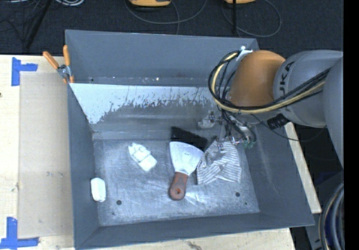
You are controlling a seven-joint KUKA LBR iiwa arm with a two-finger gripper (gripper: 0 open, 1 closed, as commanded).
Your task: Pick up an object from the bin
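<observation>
Camera view: grey bin (168, 75), arm entering from the right. Gripper (229, 138) sits low at the right of the floor, over the far edge of a striped cloth (224, 167). Cannot tell whether it is open or closed, nor whether it holds anything. The crumpled cloth spreads nearward from it. Touching the cloth's left side is a white scraper (184, 158), handle pointing near; likely to be nudged. A black block (188, 135) lies just left of the gripper. White lump (142, 157) and small white piece (97, 189) lie well apart, left.
</observation>
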